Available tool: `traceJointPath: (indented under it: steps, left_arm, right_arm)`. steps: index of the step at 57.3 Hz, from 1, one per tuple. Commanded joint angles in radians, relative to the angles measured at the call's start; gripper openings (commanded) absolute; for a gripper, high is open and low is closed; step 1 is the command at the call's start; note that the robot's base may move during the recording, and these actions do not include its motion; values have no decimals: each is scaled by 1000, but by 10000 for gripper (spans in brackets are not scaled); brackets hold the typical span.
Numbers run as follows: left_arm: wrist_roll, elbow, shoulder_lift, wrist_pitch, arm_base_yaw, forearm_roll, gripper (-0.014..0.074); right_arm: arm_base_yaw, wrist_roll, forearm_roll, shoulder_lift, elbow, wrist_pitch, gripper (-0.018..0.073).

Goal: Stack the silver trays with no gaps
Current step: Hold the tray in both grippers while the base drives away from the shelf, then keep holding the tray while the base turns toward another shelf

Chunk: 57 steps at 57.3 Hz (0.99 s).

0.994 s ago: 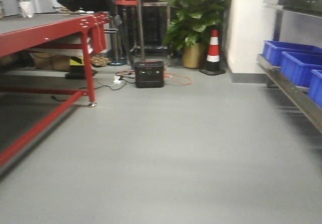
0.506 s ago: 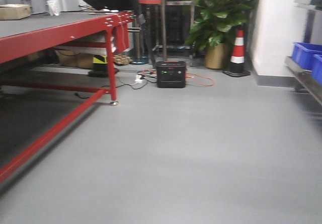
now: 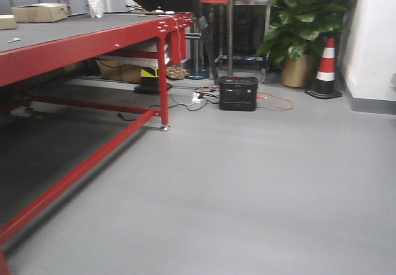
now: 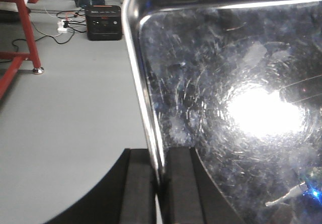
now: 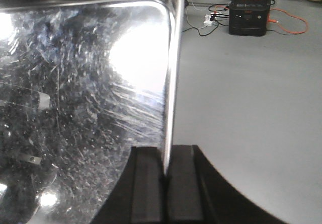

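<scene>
A: Where's the silver tray [image 4: 226, 108]?
B: Up off the grey floor [image 4: 75, 133], on this side of the black power box [image 4: 103, 22], well apart from it.
A: And the left jaws?
B: Nearly closed, pinching the tray's thin rim between two black pads [image 4: 138, 189].
A: The right jaws?
B: Narrow too, clamped on the opposite rim, with the power box beyond that corner.

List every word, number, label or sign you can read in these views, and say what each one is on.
No text here is readable.
On the power station: small front markings, too blurred to read.
On the cardboard box: no legible print.
On the yellow-and-black striped block: stripes only, no legible words.
On the tray: scratches and glare, no stamp visible.
</scene>
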Motion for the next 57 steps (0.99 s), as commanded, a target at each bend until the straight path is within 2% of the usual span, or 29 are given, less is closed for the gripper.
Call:
traceJointPath:
  steps: [1, 57]
  left_arm:
    - [16, -7, -10, -29, -2, 16, -7]
    - [16, -7, -10, -29, -2, 16, -7]
  right_arm:
    - [0, -10, -12, -9, -7, -53, -79]
    - [0, -10, -12, -9, -7, -53, -79]
